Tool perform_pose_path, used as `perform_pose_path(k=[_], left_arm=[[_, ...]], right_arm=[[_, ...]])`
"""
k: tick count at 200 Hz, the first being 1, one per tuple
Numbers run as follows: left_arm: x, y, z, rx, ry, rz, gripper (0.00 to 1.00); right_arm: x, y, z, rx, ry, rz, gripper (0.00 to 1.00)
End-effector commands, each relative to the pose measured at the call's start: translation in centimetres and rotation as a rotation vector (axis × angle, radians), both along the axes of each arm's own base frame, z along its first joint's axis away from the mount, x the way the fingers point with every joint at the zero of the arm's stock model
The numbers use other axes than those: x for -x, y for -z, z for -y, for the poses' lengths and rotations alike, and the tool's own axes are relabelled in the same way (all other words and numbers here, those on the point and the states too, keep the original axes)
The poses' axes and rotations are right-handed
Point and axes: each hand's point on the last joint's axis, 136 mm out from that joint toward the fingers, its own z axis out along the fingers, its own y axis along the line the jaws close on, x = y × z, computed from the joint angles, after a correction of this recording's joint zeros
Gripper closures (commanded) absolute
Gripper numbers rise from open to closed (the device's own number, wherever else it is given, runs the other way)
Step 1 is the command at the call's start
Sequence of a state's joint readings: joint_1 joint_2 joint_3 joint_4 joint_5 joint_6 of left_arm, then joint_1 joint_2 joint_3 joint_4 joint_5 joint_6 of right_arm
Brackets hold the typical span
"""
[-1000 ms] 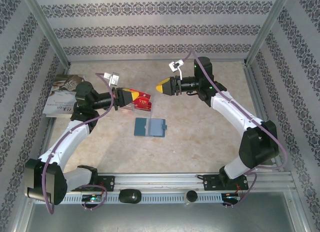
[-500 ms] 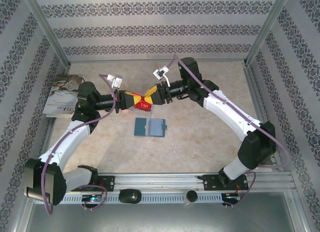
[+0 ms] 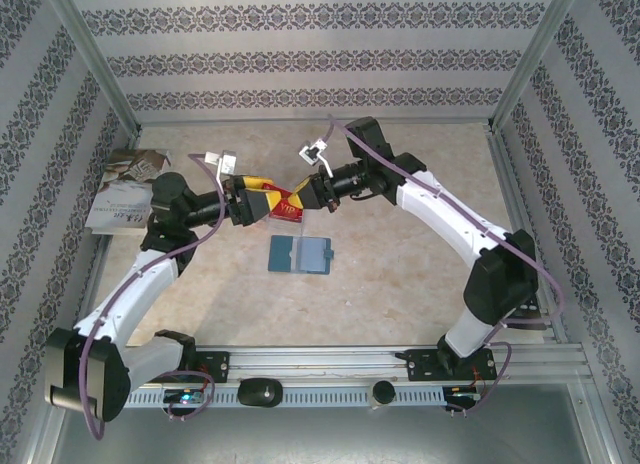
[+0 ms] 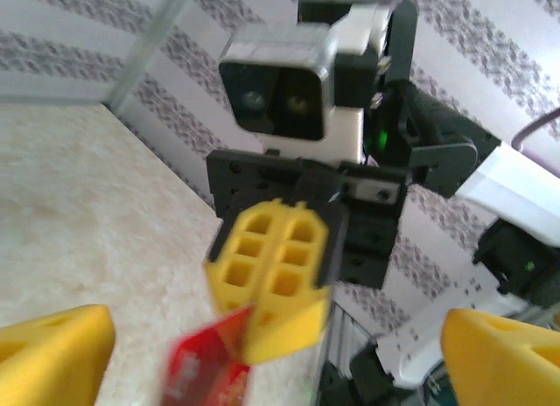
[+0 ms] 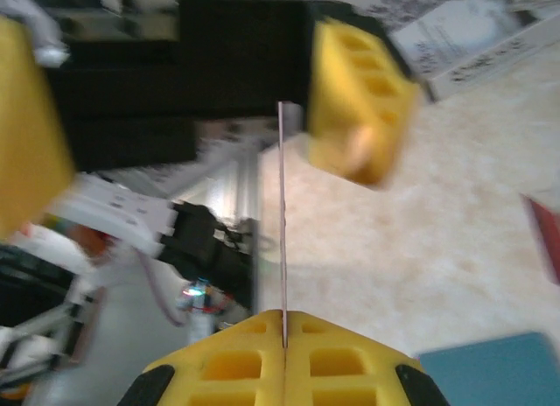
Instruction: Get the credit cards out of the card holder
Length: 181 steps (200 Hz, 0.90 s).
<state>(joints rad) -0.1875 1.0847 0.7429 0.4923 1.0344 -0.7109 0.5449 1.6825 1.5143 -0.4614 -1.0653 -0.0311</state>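
A red credit card (image 3: 285,206) hangs in the air above the table between the two grippers. My right gripper (image 3: 300,195) is shut on it; in the right wrist view the card (image 5: 282,205) stands edge-on out of the closed jaws of that gripper (image 5: 284,336). My left gripper (image 3: 260,200) faces it with its fingers spread wide on either side of the card and apart from it. In the left wrist view the red card (image 4: 206,367) pokes out of the right gripper's closed yellow fingers (image 4: 276,275). The teal card holder (image 3: 300,254) lies open and flat on the table below.
A white booklet (image 3: 125,192) lies at the table's left edge. Patterned walls close in the back and sides. A metal rail (image 3: 320,362) runs along the front. A red strip (image 5: 547,235) lies on the table near the card holder (image 5: 499,367).
My right gripper moved left to the card and shut on it. My left gripper, which held the card before, has opened wide and let it go.
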Motion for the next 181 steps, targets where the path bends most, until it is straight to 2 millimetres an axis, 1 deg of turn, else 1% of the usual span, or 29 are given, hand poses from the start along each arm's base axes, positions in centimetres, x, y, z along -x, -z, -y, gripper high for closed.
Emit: perform_pose_path(k=[1,12,22,36,48,57,63,90,106,126,143,181], left_arm=[[-1.0,-2.0,-2.7,0.033,-0.217,0.028,0.01],[-1.1,-1.4,-3.8,0.014,-0.308,0.009,0.01],[-1.1,-0.6,-4.8,-0.026,-0.375,-0.009,0.01],[-1.0,1.0,-6.5,-0.095,-0.49,-0.042,0.01],[-0.7,1.8,-7.7,-0.133,-0.558,-0.035,0.01],[-0.6,2.4,-8.8,-0.143,-0.624,-0.05,0.01],[-0.5,2.6,-9.2,-0.143,-0.647,-0.047,0.01],[-0.2,2.8,-9.5,-0.129,-0.667,-0.029,0.01],[-0.6,3.5,-9.8,-0.141,-0.684,-0.052,0.01],[-1.0,4.5,-9.8,-0.142,-0.69,-0.079,0.01],[-1.3,5.2,-9.9,-0.135,-0.697,-0.103,0.01],[-1.7,5.6,-9.8,-0.138,-0.695,-0.108,0.01]], right_arm=[[-2.1,4.1,1.0,0.191,0.025,0.153,1.0],[-2.6,5.7,1.0,0.249,0.005,0.192,1.0],[-3.0,6.4,0.9,0.274,-0.029,0.204,1.0],[-4.2,7.9,0.6,0.337,-0.039,0.248,1.0],[-4.8,9.3,0.5,0.413,-0.059,0.307,1.0],[-5.2,10.1,0.2,0.45,-0.073,0.355,1.0],[-5.5,10.5,0.0,0.468,-0.078,0.38,1.0],[-7.0,11.3,-0.9,0.476,-0.089,0.438,1.0],[-8.1,12.5,-1.4,0.511,-0.078,0.478,1.0],[-8.8,13.8,-1.9,0.526,-0.085,0.493,1.0],[-9.7,15.0,-1.9,0.559,-0.07,0.495,1.0],[-10.9,16.8,-1.9,0.599,-0.04,0.505,1.0]])
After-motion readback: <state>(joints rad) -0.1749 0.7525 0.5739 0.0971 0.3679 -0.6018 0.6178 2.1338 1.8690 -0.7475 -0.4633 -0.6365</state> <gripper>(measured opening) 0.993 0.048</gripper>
